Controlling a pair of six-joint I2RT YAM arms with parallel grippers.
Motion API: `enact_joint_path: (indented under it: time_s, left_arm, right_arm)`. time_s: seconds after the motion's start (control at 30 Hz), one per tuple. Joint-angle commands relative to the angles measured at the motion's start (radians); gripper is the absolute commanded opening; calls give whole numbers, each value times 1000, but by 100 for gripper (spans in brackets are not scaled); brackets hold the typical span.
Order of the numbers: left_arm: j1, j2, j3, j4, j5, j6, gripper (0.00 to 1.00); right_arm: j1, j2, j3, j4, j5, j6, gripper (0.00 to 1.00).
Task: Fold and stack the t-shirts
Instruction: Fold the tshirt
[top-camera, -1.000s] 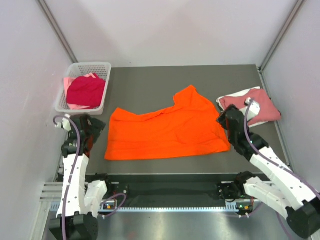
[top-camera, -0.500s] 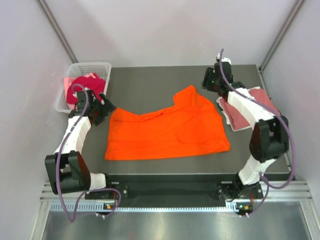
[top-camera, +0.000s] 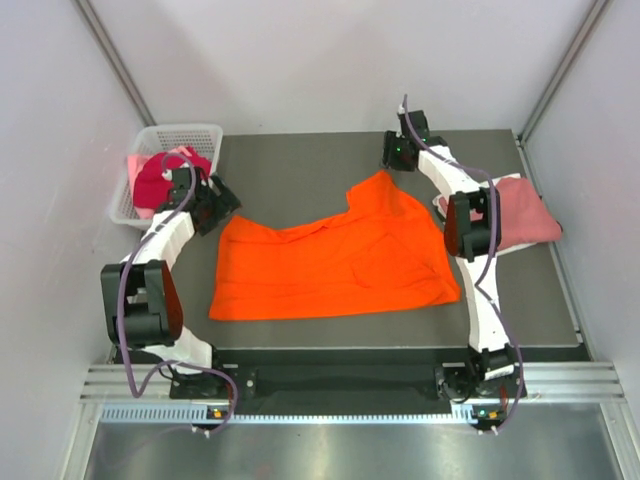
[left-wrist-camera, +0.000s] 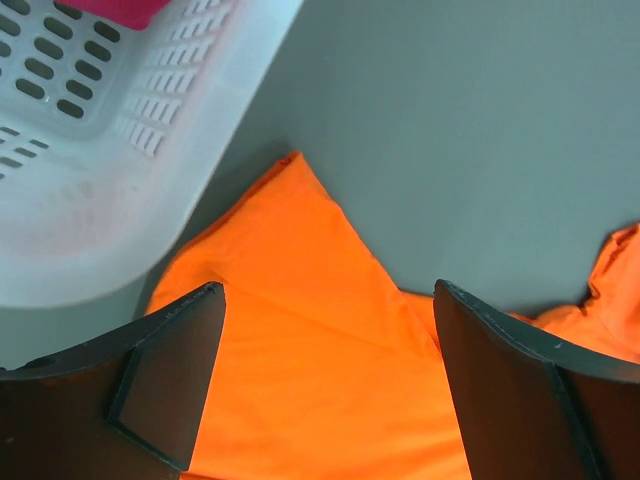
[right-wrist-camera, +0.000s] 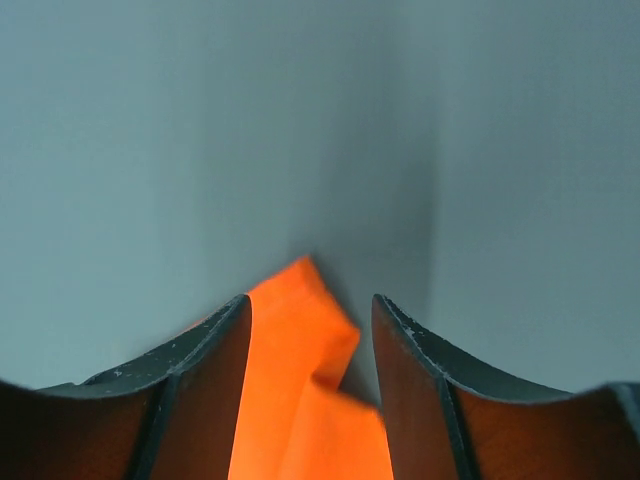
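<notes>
1. White lattice basket (left-wrist-camera: 130, 120) fills the upper left; its corner is tilted in frame.
2. Crimson cloth (left-wrist-camera: 120, 10) sits inside the basket; only a sliver shows at the top edge.
3. Orange t-shirt (left-wrist-camera: 300, 350) lies flat on the grey table (left-wrist-camera: 450, 130), below and right of the basket. Its pointed corner sits just beside the basket wall; can't tell whether they touch.
4. More rumpled orange cloth shows at the frame's right edge, well away from the basket.
5. Left gripper (left-wrist-camera: 328, 295) is spread wide, its dark fingers (left-wrist-camera: 170, 370) either side of the shirt below the basket, nothing clamped.
</notes>
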Motion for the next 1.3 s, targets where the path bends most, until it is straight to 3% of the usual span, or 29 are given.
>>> enact_joint_path:
  time_s: [0.0, 0.23, 0.5, 0.8, 0.93, 1.27]
  left_arm:
    - [-2, 22, 24, 90, -37, 8, 89]
    - [-1, 83, 16, 143, -37, 14, 88]
    - [-2, 109, 16, 151, -71, 36, 87]
    - [-4, 119, 12, 154, -77, 45, 86]
    - [-7, 85, -7, 157, -79, 45, 85]
    - [-145, -27, -34, 171, -273, 118, 85]
  right_arm:
    - [-31, 63, 175, -87, -46, -31, 52]
    - [-27, 132, 195, -86, -135, -31, 49]
    - [9, 141, 180, -118, -118, -68, 47]
    - [29, 152, 188, -146, 6, -98, 31]
    - [29, 148, 188, -139, 37, -106, 0]
    - [3, 65, 90, -17, 89, -40, 0]
